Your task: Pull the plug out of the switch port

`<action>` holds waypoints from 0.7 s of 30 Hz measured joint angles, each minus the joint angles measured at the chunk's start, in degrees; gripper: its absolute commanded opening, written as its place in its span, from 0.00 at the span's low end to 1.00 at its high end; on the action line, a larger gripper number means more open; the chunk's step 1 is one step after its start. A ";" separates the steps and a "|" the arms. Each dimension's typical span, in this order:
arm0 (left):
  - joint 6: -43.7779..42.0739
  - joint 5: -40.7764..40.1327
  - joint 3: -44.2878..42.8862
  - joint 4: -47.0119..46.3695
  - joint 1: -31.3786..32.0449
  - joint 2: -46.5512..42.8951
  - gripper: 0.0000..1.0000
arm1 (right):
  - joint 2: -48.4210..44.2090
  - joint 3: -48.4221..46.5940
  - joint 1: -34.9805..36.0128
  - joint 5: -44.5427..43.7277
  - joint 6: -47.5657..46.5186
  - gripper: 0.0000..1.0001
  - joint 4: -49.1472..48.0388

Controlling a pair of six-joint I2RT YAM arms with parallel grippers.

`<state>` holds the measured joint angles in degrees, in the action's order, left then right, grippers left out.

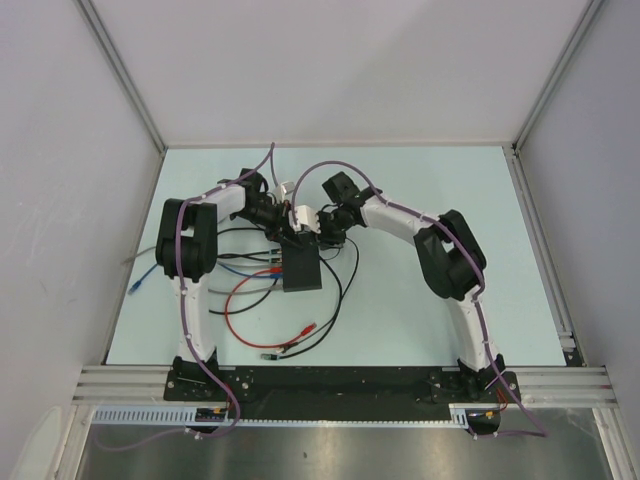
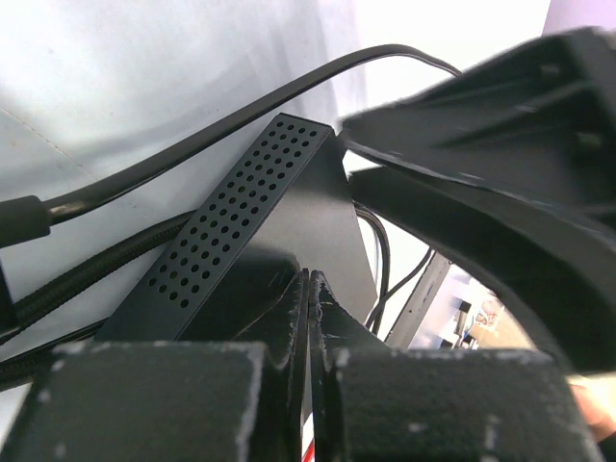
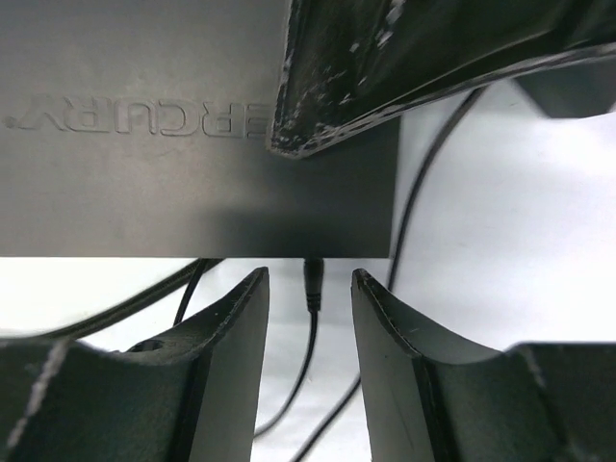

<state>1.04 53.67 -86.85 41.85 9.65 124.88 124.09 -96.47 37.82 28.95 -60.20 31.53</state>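
Your left tool (image 2: 308,287) had its fingers pressed together with nothing between them. Their tips sat on the flat top of the switch (image 2: 308,217), close to the side with the rows of vent holes (image 2: 221,231). From the right wrist camera you could see that same tool lying across the switch's lid beside the raised lettering (image 3: 135,117).

Your right tool (image 3: 309,275) stood with its fingers apart at the edge of the switch. Between them hung the plug (image 3: 311,287), a thin black barrel meeting the edge of the box, with its black cable (image 3: 311,351) dropping away below. Neither finger touched the plug, and a gap of light showed on each side. You could not tell from these views how deep the plug sat in its port.

From above, the switch lay near the middle of the pale surface (image 1: 430,190), somewhat to the left, with both tools meeting at its far end. A red cable (image 1: 236,300) looped just left of it and a blue cable (image 1: 140,285) trailed toward the left edge. More black cables (image 1: 340,290) curled around its right side.
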 measured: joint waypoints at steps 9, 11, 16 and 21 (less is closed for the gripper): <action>0.02 0.02 0.02 0.02 -0.09 0.00 0.00 | 3.65 -2.36 -0.17 -1.11 -0.02 0.36 1.20; 0.02 0.02 0.00 0.04 -0.09 0.00 0.00 | 3.76 -2.38 -0.15 -1.09 -0.02 0.33 1.20; 0.00 0.02 0.02 0.04 -0.09 0.00 0.00 | 3.85 -2.40 0.11 -1.07 -0.63 0.32 1.31; 0.00 0.00 0.02 0.15 -0.09 0.00 0.00 | 3.85 -2.69 0.59 -1.16 -2.40 0.13 2.14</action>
<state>1.04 53.67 -86.83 42.00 9.56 124.88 127.94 -99.15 38.41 27.79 -62.61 33.67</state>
